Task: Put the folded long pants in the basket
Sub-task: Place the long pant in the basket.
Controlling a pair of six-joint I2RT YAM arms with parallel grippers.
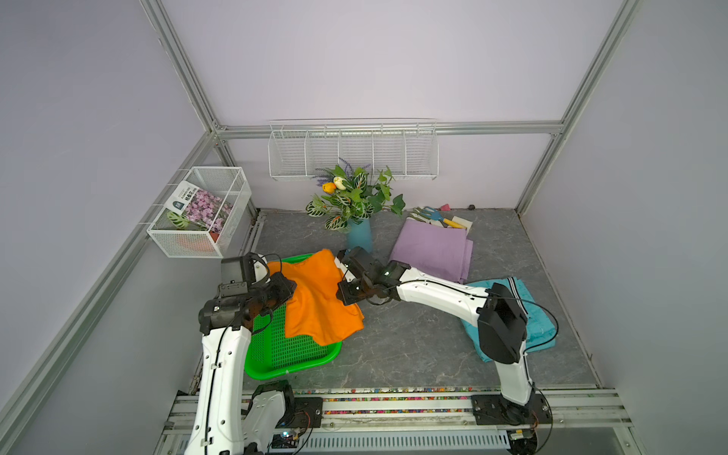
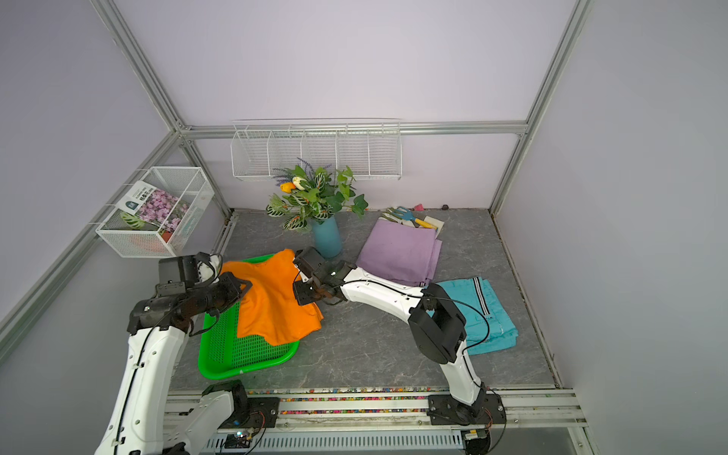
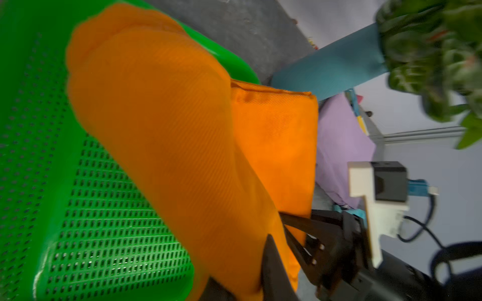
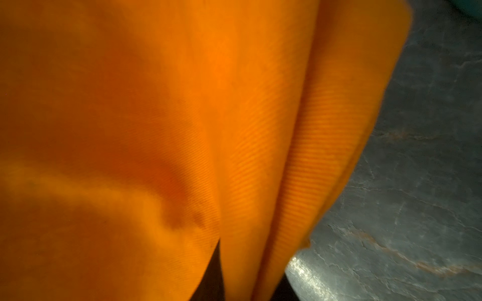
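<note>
The orange folded long pants (image 1: 319,299) (image 2: 275,299) hang over the green basket (image 1: 275,372) (image 2: 220,366), sagging in the middle and reaching past its right rim. My left gripper (image 1: 289,289) (image 3: 250,271) is shut on their left edge, above the basket's mesh (image 3: 39,156). My right gripper (image 1: 340,281) (image 4: 247,273) is shut on their right edge; orange cloth (image 4: 182,130) fills that wrist view. The lilac pants (image 1: 431,250) (image 2: 400,252) lie folded at the back right. The teal pants (image 1: 539,315) (image 2: 488,315) lie at the right, partly hidden under my right arm.
A blue vase with plants (image 1: 359,232) stands just behind the basket and my right gripper. Garden tools (image 1: 441,216) lie behind the lilac pants. A white wire box basket (image 1: 201,212) hangs on the left wall, a long wire rack (image 1: 352,151) on the back wall.
</note>
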